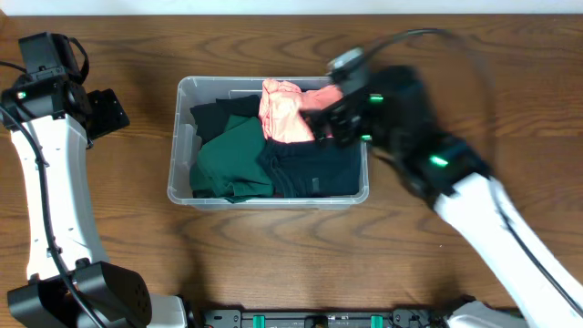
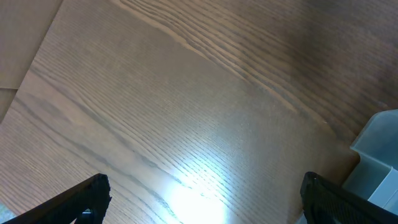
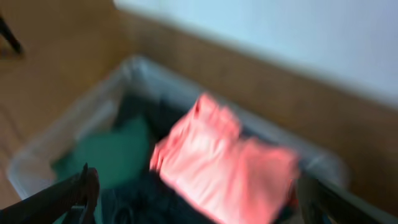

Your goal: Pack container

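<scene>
Overhead, you see the clear container (image 1: 180, 155) at the centre of the wooden table (image 1: 273, 264), with a pink garment (image 1: 284, 114) lying at its upper middle, a green garment (image 1: 232, 159) at its lower left and a dark garment (image 1: 314, 169) filling its lower right. Your left gripper (image 1: 107, 111) sits at the left of the frame, well apart from the container, over bare wood. Your right gripper (image 1: 332, 114), blurred, hangs over the container's upper right corner, just beside the pink garment. From the left wrist, your left gripper (image 2: 205, 196) shows one dark fingertip in each lower corner of the frame, spread wide with only table (image 2: 186, 93) between them; a corner of the container (image 2: 379, 155) shows at the right edge. From the right wrist, the picture is blurred, yet your right gripper (image 3: 199, 193) plainly stands spread, a finger in each lower corner and neither one touching cloth. Beyond them the pink garment (image 3: 224, 168) lies crumpled at the centre of the frame, inside the container (image 3: 74, 118), with the green garment (image 3: 118, 152) to its left, the table (image 3: 56, 56) at the upper left and a pale wall (image 3: 280, 37) across the top right.
</scene>
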Tool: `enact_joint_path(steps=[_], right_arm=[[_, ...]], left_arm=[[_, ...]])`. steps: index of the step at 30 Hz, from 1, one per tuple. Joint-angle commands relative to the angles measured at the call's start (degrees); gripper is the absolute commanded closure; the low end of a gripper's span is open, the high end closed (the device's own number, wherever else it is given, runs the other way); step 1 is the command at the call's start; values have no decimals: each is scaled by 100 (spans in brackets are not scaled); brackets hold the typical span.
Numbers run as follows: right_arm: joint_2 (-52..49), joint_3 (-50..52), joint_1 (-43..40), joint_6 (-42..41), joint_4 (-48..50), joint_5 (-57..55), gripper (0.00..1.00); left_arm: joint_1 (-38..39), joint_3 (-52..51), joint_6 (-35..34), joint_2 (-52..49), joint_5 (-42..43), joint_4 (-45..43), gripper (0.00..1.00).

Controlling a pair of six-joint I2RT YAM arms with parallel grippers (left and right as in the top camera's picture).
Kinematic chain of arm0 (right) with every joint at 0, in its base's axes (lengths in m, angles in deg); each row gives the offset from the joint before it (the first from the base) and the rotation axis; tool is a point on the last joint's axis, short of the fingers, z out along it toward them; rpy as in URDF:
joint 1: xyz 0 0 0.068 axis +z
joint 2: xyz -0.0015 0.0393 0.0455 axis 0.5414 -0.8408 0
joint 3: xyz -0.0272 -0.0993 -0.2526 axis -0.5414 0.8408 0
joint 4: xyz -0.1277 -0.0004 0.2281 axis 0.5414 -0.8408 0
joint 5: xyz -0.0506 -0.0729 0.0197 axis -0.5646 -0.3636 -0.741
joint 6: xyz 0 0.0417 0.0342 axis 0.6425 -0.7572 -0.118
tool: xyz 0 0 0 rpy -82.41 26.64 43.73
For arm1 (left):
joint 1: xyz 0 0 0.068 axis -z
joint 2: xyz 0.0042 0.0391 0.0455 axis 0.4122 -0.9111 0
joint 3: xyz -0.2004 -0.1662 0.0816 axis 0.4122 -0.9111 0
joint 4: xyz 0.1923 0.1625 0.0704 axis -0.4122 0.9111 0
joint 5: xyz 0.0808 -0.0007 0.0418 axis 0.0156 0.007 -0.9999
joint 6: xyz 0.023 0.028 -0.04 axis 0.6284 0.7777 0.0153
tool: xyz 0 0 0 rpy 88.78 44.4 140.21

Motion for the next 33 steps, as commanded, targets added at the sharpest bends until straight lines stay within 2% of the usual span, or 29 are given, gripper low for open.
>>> enact_joint_path(steps=[1,4,8,13,18,22,26,33], right_arm=[[474,-55,-212,439,-92,-24,1],[909,-55,-341,431,-457,13,1],[1357,-52,-358,815,-861,-498,1],[1639,-52,-459,791,-938,-1622,1],[1705,-52,-844,4,-1384,-2459,1],[1696,-42,-1259,-544,-1805,-2444,1],[1886,162,-1478,-570,-1934,-2400,1],[2914,1534,-2081,-573,-1386,-1934,1]], left_arm=[[-20,72,11,70,-61,22,2],[-20,72,11,70,-61,20,2],[-20,72,11,70,-61,22,2],[-20,72,11,70,-61,22,2],[-20,72,11,70,-61,20,2],[-20,72,11,70,-61,22,2],[-20,72,11,70,-61,22,2],[-20,72,11,70,-61,20,2]])
